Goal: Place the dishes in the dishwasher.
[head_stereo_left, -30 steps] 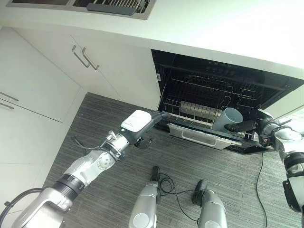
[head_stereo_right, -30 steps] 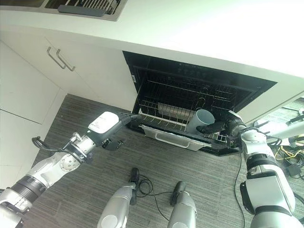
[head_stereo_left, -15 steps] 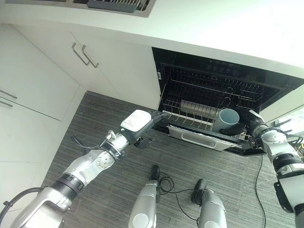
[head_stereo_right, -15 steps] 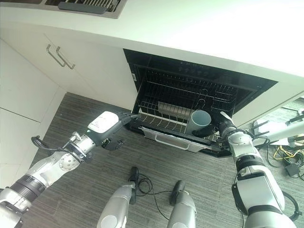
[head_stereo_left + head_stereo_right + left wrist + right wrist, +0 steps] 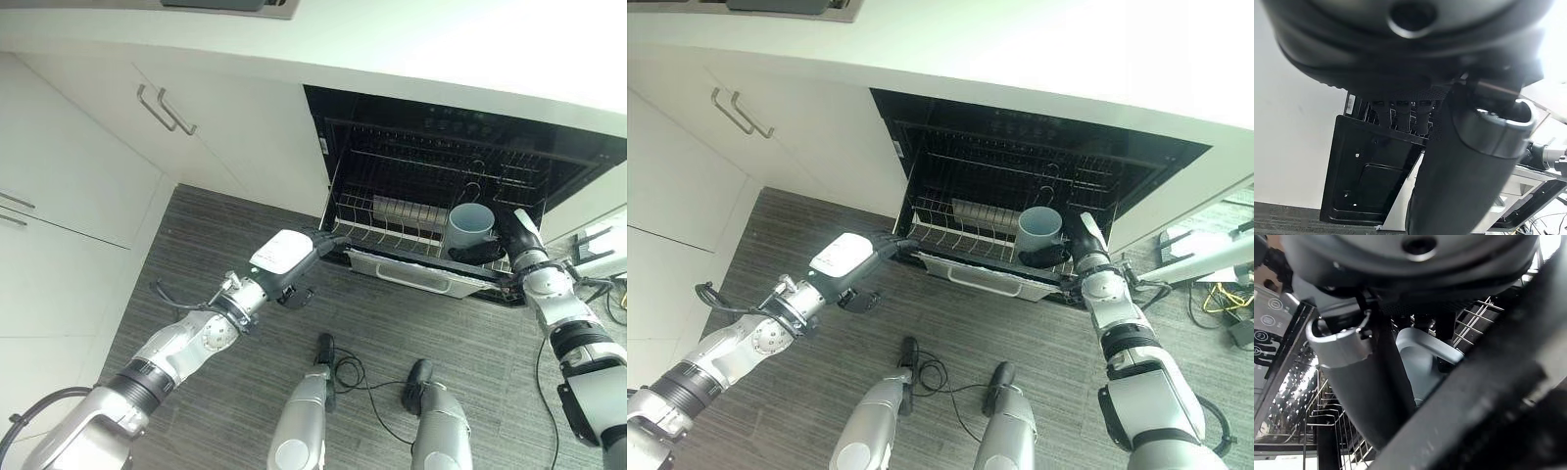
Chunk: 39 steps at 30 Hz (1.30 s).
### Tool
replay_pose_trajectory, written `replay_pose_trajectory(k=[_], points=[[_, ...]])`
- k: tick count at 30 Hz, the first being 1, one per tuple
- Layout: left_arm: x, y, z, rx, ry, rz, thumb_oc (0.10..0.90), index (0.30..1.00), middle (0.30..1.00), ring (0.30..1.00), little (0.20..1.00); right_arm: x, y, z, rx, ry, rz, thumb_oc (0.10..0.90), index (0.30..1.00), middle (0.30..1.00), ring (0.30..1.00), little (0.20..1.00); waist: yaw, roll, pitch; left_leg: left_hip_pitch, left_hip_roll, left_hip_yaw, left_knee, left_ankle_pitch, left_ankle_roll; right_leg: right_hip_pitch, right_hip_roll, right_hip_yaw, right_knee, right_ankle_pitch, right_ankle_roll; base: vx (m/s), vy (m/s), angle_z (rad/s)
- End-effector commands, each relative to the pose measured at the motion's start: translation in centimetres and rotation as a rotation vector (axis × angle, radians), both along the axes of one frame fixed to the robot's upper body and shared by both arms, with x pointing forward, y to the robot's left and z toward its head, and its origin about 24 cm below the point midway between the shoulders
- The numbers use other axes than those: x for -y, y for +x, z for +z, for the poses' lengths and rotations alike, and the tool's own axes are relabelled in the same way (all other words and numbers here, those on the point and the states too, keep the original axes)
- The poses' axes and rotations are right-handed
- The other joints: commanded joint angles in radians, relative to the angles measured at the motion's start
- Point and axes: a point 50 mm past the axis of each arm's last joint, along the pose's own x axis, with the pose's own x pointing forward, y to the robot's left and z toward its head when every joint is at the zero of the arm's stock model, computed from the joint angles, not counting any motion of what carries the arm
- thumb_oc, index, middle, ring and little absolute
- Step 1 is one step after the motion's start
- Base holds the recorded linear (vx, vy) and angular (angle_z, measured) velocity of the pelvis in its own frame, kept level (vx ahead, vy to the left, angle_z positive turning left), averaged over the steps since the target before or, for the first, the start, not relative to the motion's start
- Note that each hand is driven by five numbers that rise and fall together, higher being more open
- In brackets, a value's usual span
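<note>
Floor: grey wood-grain floor point(image 5: 225, 235) is running under white cabinets point(image 5: 88, 157), and we are looking down at an open dishwasher point(image 5: 460, 147).
Mug: we are seeing a pale blue mug point(image 5: 469, 224) sitting in the right part of the lower wire rack point(image 5: 392, 220), mouth facing up and outward.
Right hand: the right hand point(image 5: 487, 252) is lying at the mug's base, touching it; in its wrist view the thumb point(image 5: 1361, 377) and a finger are sitting either side of the mug point(image 5: 1422, 362), though we cannot tell whether they are closing on it.
Rack: it is sticking partly out of the dishwasher, above the front panel point(image 5: 411, 279).
Left hand: the left hand point(image 5: 318, 242) is reaching to the rack's left front corner; its fingers are lying out straight against the edge, spread rather than curled.
</note>
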Motion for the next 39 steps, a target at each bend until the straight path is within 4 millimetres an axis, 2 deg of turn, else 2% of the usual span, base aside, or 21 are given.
replay_pose_trajectory(k=[1, 9, 17, 22, 30, 35, 39], points=[[0.8, 0.2, 4.7, 0.167, -0.134, -0.053, 0.800, 0.900, 0.900, 0.900, 0.900, 2.0, -0.5, 0.5, 0.037, -0.115, -0.147, 0.800, 0.900, 0.900, 0.900, 0.900, 0.011, -0.014, 0.014, 0.016, -0.004, 0.096, 0.117, -0.221, 0.023, 0.065, 0.008, 0.094, -0.155, 0.036, 0.091, 0.00, 0.000, 0.00], [1.1, 0.0, 4.2, 0.168, -0.150, -0.041, 0.800, 0.900, 0.900, 0.900, 0.900, 2.6, -1.0, 0.4, 0.084, -0.181, -0.304, 0.800, 0.900, 0.900, 0.900, 0.900, -0.002, -0.009, 0.015, 0.024, -0.004, 0.111, 0.117, -0.229, 0.025, 0.065, 0.005, 0.099, -0.155, 0.034, 0.093, -0.01, 0.029, 0.00], [1.5, -0.5, 3.5, 0.157, -0.171, -0.034, 0.800, 0.900, 0.900, 0.900, 0.900, 3.1, -1.9, -0.7, 0.101, -0.152, -0.436, 0.800, 0.900, 0.900, 0.900, 0.900, -0.016, 0.006, 0.012, 0.041, -0.007, 0.126, 0.117, -0.244, 0.030, 0.071, -0.002, 0.106, -0.155, 0.029, 0.095, 0.00, 0.041, 0.00], [1.7, -0.7, 3.4, 0.155, -0.182, -0.033, 0.800, 0.900, 0.900, 0.900, 0.900, 2.9, -1.9, -0.2, 0.169, -0.101, -0.487, 0.800, 0.900, 0.900, 0.900, 0.900, -0.022, 0.016, 0.007, 0.039, -0.010, 0.132, 0.117, -0.244, 0.032, 0.063, -0.003, 0.112, -0.155, 0.033, 0.096, -0.01, 0.040, -0.03], [1.9, -1.0, 3.0, 0.148, -0.201, -0.026, 0.800, 0.900, 0.900, 0.900, 0.900, 3.0, -2.5, -0.9, 0.182, -0.080, -0.515, 0.800, 0.900, 0.900, 0.900, 0.900, -0.031, 0.027, 0.001, 0.047, -0.012, 0.142, 0.117, -0.251, 0.034, 0.061, -0.009, 0.116, -0.155, 0.031, 0.097, 0.00, 0.030, 0.00], [1.8, -1.3, 2.7, 0.138, -0.200, -0.027, 0.800, 0.900, 0.900, 0.900, 0.900, 2.9, -2.7, -1.7, 0.170, -0.005, -0.513, 0.800, 0.900, 0.900, 0.900, 0.900, -0.032, 0.028, -0.004, 0.054, -0.011, 0.144, 0.117, -0.255, 0.036, 0.066, -0.011, 0.115, -0.155, 0.030, 0.097, 0.01, 0.001, 0.00], [2.0, -1.6, 2.3, 0.131, -0.202, -0.024, 0.800, 0.900, 0.900, 0.900, 0.900, 2.8, -3.0, -2.1, 0.224, 0.205, -0.546, 0.800, 0.900, 0.900, 0.900, 0.900, -0.034, 0.031, -0.008, 0.062, -0.011, 0.145, 0.117, -0.259, 0.037, 0.070, -0.012, 0.115, -0.155, 0.029, 0.097, 0.03, 0.016, -0.03]])
